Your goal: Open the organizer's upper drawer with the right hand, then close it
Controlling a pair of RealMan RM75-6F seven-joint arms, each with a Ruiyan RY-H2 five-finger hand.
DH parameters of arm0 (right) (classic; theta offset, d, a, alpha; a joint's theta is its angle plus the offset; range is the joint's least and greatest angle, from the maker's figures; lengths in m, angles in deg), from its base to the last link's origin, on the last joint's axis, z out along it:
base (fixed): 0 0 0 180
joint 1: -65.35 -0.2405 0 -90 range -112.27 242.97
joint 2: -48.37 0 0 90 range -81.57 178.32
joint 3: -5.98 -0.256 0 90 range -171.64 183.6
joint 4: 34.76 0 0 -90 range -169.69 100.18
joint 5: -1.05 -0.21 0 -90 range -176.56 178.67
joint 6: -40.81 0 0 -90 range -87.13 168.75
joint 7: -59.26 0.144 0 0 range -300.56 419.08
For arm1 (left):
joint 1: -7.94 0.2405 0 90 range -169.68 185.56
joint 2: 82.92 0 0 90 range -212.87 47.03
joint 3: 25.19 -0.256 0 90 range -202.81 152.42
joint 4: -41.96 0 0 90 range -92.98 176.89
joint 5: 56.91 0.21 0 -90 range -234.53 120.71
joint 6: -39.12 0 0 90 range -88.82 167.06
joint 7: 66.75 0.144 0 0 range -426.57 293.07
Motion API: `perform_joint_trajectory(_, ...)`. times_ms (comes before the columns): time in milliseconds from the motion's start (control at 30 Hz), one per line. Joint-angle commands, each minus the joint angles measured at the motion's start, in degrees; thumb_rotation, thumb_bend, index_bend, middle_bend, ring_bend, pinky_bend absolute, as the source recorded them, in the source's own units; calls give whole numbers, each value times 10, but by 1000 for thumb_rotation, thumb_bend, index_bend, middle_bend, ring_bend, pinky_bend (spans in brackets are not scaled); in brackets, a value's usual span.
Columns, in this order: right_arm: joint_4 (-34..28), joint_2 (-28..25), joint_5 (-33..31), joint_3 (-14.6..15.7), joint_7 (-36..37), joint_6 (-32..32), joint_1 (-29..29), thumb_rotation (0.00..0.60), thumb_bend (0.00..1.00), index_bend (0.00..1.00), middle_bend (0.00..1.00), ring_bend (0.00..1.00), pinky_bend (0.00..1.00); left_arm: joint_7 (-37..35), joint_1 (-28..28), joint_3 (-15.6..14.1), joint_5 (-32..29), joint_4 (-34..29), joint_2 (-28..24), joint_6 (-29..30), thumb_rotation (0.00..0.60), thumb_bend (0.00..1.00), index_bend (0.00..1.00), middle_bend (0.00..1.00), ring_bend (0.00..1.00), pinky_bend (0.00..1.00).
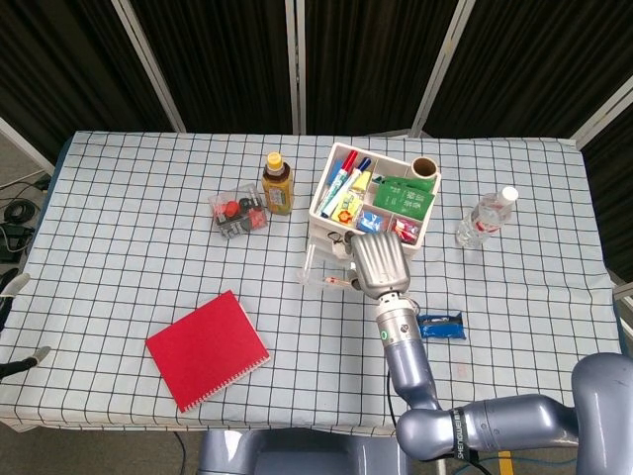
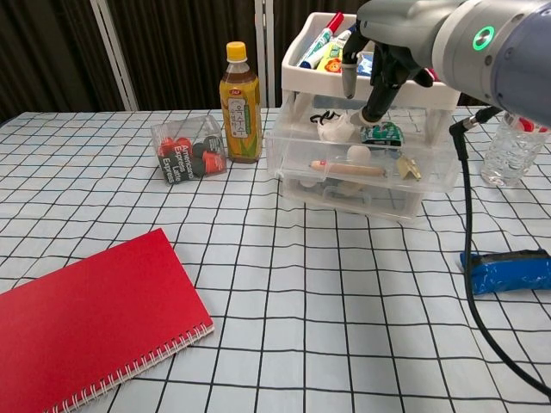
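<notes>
The organizer [image 2: 366, 112] sits mid-table with its upper drawer [image 2: 357, 163] pulled out toward us. The right hand [image 2: 379, 64] hangs over it, fingers pointing forward and loosely apart, gripping nothing, seemingly placed to push it shut.

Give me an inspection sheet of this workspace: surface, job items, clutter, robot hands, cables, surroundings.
Surface: table under a white black-grid cloth.
Job's things: organizer with its upper drawer pulled out, small items inside.
Clutter: red notebook, tea bottle, clear box of capsules, water bottle, blue packet.
Robot hands: right robot hand fingers pointing forward over the open drawer, holding nothing; left robot hand at the far left edge, open and empty.
Cables: black cable hangs from the right arm.
Surroundings: black curtain panels behind.
</notes>
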Motion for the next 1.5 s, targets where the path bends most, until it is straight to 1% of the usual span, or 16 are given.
perform_joint_trajectory(33, -5, 6, 2, -5, -17, -21, -6, 600, 178, 514, 1000, 1000, 798, -1, 0, 0, -1, -1, 0, 0, 600, 154, 0, 0, 0, 0)
perform_joint_trajectory(67, -10, 2, 5, -2, -17, -13, -6, 600, 178, 513, 1000, 1000, 798, -2, 0, 1, -1, -1, -1, 1, 600, 154, 0, 0, 0, 0)
perform_joint_trajectory(167, -33, -38, 12, 16, -3, 51, 2, 600, 178, 494, 1000, 1000, 798, -6, 2, 1, 0, 1, -1, 3, 600, 155, 0, 0, 0, 0)
perform_joint_trajectory(200, -36, -58, 27, 28, -1, 74, 5, 600, 177, 490, 1000, 1000, 797, -8, 2, 1, 0, 2, -2, 4, 600, 155, 0, 0, 0, 0)
perform_joint_trajectory(300, -36, -91, 72, 53, 24, 110, 16, 600, 176, 488, 1000, 1000, 795, -11, 2, 1, -1, 3, -2, 3, 600, 154, 0, 0, 0, 0)
perform_joint_trajectory(433, -38, -119, 113, 68, 73, 150, 31, 600, 172, 487, 1000, 1000, 794, -7, 0, 0, 0, 3, -1, 0, 600, 155, 0, 0, 0, 0)
perform_joint_trajectory(500, -30, -135, 153, 80, 90, 175, 32, 600, 169, 487, 1000, 1000, 794, -3, 0, 0, 0, 2, 0, -2, 600, 155, 0, 0, 0, 0)
perform_joint_trajectory(567, -14, -152, 210, 93, 105, 201, 31, 600, 167, 488, 1000, 1000, 794, 2, -1, -1, 1, 0, 1, -2, 600, 155, 0, 0, 0, 0)
perform_joint_trajectory(700, 10, -174, 273, 106, 142, 232, 34, 600, 166, 487, 1000, 1000, 794, 6, 0, -1, 1, -2, 2, -1, 600, 155, 0, 0, 0, 0)
perform_joint_trajectory(800, 23, -184, 303, 111, 160, 243, 36, 600, 166, 492, 1000, 1000, 794, 7, 0, -1, 0, -2, 2, -2, 600, 154, 0, 0, 0, 0)
perform_joint_trajectory(967, 42, -191, 334, 119, 181, 257, 37, 600, 164, 497, 1000, 1000, 793, 10, -2, -1, -1, -1, 4, -5, 600, 154, 0, 0, 0, 0)
perform_joint_trajectory(1067, 62, -194, 352, 126, 191, 276, 34, 600, 160, 482, 1000, 1000, 793, 12, -3, 0, -5, 0, 5, -9, 600, 155, 0, 0, 0, 0)
perform_joint_trajectory(1233, 92, -192, 376, 125, 209, 294, 27, 600, 150, 450, 1000, 1000, 793, 16, -9, 5, -14, -1, 7, -17, 600, 155, 0, 0, 0, 0)
perform_joint_trajectory(1500, 123, -185, 400, 122, 242, 306, 27, 600, 144, 458, 1000, 1000, 792, 27, -18, 8, -30, 1, 11, -37, 600, 156, 0, 0, 0, 0)
